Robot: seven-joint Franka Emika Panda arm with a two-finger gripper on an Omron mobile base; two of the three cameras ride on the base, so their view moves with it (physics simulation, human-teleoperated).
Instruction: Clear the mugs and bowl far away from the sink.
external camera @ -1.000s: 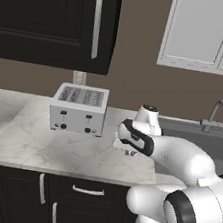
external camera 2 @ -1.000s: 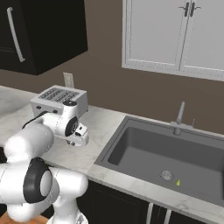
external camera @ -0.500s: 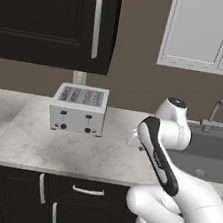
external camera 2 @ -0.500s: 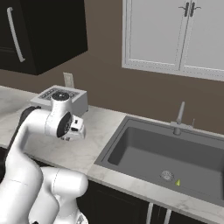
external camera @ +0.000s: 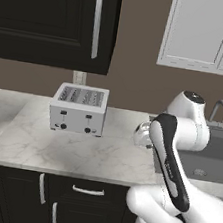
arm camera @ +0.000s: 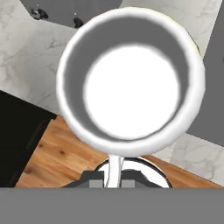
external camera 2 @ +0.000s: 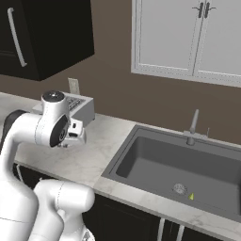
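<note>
The gripper [arm camera: 113, 178] was pinched on the handle of the white mug [arm camera: 131, 83], its two fingers pressed against the thin white strip at the bottom of the hand view. The mug's open mouth faced straight at the hand camera, so its long axis ran along the gripper; the round white bottom showed inside the grey wall.

In the left base view the mug [external camera: 141, 134] was a pale rounded shape in the air beside the arm's wrist, above the front part of the counter [external camera: 77, 151], between the toaster [external camera: 79, 109] and the sink [external camera: 212, 159]. In the right base view the gripper [external camera 2: 74, 136] sat close to the toaster [external camera 2: 80, 107], and the mug itself could not be made out.

The counter was pale grey marble over dark lower cabinets [external camera: 59, 202]. A dark upper cabinet [external camera: 56, 19] hung left, white cabinet doors [external camera 2: 188, 37] right, on a brown wall. The sink [external camera 2: 179, 164] was dark grey with a round drain and a grey faucet [external camera 2: 193, 124]. The hand view alone showed a wooden floor [arm camera: 57, 162] beneath the mug.
</note>
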